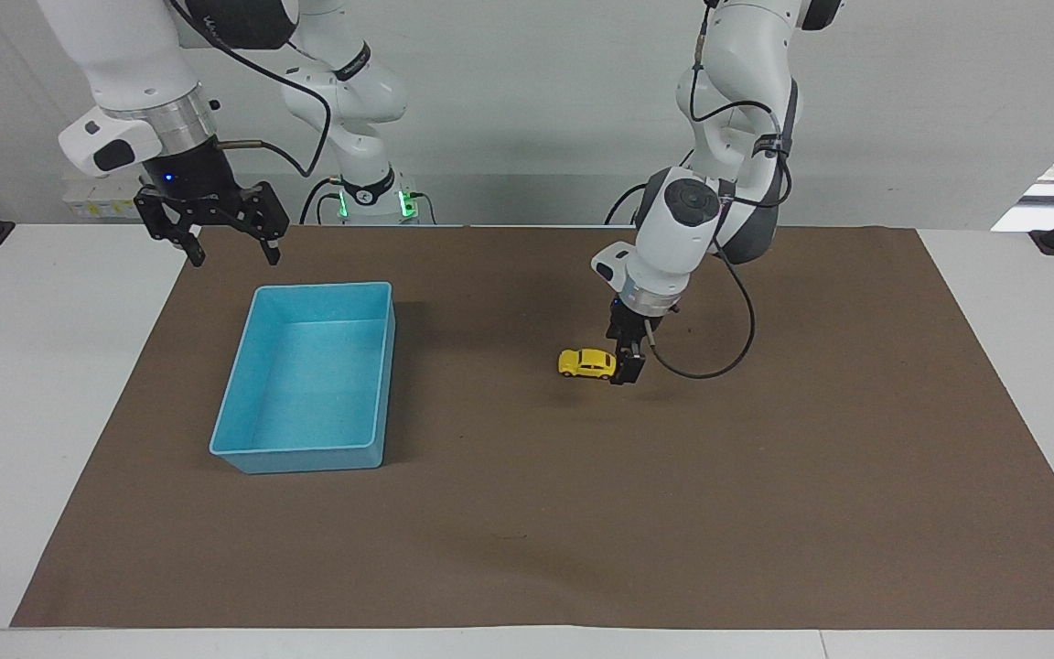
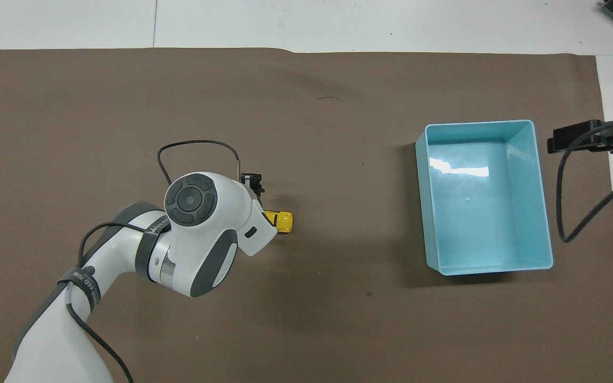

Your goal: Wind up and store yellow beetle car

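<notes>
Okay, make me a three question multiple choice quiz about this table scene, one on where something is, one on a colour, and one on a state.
1. Where is the left gripper?
A. Over the bin
B. Down at the end of the yellow beetle car that points toward the left arm's end of the table
C. Off the brown mat

2. What colour is the bin?
A. Light blue
B. Red
C. Green

3. What is in the bin?
A. The car
B. A cloth
C. Nothing

Answers:
1 B: the facing view shows the left gripper low beside the car's end, while the right gripper waits high up by the bin.
2 A: both views show a light blue bin.
3 C: the overhead view shows its bare floor, and the car sits on the mat.
</notes>
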